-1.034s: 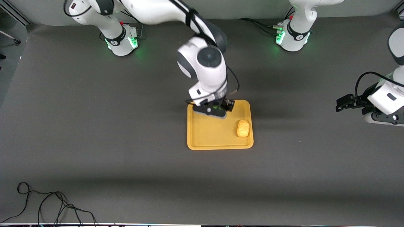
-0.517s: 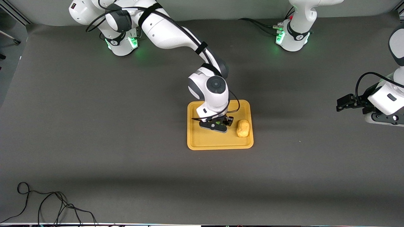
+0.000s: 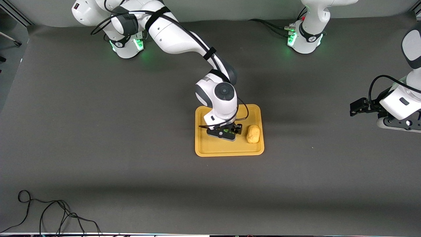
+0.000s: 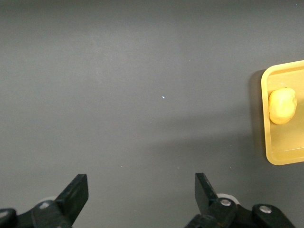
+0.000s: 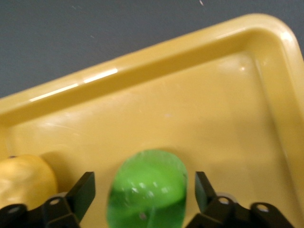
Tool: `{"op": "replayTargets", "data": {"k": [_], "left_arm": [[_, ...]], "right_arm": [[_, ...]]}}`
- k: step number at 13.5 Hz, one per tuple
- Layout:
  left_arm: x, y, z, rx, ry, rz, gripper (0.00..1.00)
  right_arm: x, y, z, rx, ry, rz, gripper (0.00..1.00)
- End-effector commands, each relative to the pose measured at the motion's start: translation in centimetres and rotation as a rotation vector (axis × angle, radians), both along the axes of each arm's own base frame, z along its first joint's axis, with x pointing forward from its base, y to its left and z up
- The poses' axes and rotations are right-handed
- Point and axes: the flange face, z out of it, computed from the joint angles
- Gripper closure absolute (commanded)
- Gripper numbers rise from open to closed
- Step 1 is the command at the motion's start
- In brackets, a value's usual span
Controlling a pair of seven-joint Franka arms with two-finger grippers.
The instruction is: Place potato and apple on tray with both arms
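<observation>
Your right gripper (image 3: 227, 132) sits low over the tray (image 3: 210, 149), fingers spread either side of the apple (image 5: 147, 187), beside the potato (image 3: 253, 134). Your left gripper (image 4: 141, 192) waits, spread, off the tray.

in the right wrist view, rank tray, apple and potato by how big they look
1. tray, fills most of the view
2. apple, close between the right gripper fingers
3. potato, cut off at the edge, so its lower rank is unsure

Right gripper (image 3: 225, 133) lower over tray (image 3: 210, 149)
</observation>
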Motion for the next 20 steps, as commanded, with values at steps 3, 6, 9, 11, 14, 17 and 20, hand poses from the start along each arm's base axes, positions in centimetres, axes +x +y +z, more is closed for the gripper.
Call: {"op": "replayTargets", "data": {"k": [3, 6, 9, 11, 14, 17, 20], "left_arm": [[-0.1, -0.5, 0.4, 0.019, -0.002, -0.009, 0.0], [-0.2, -1.5, 0.4, 0.035, 0.003, -0.043, 0.0], [0.0, -1.5, 0.6, 0.034, -0.007, -0.039, 0.0], [0.4, -1.4, 0.2, 0.035, -0.014, -0.043, 0.0], [0.7, -1.4, -0.5, 0.035, -0.011, -0.043, 0.0], [0.5, -1.6, -0.4, 0.035, 0.001, -0.045, 0.0], [0.4, -2.6, -0.1, 0.024, -0.004, -0.025, 0.0]], "right_arm": [[-0.1, -2.6, 17.2, 0.028, 0.049, -0.043, 0.0], [0.3, -8.0, 26.0, 0.022, 0.099, -0.06, 0.0], [0.3, -16.1, 30.1, -0.045, 0.165, 0.056, 0.0], [0.0, -21.6, 31.9, -0.062, 0.178, 0.113, 0.0], [0.5, -32.6, 33.8, -0.02, 0.202, 0.146, 0.0], [0.6, -40.7, 34.2, -0.043, 0.207, 0.147, 0.0], [1.0, -47.6, 35.0, -0.036, 0.203, 0.164, 0.0]]}}
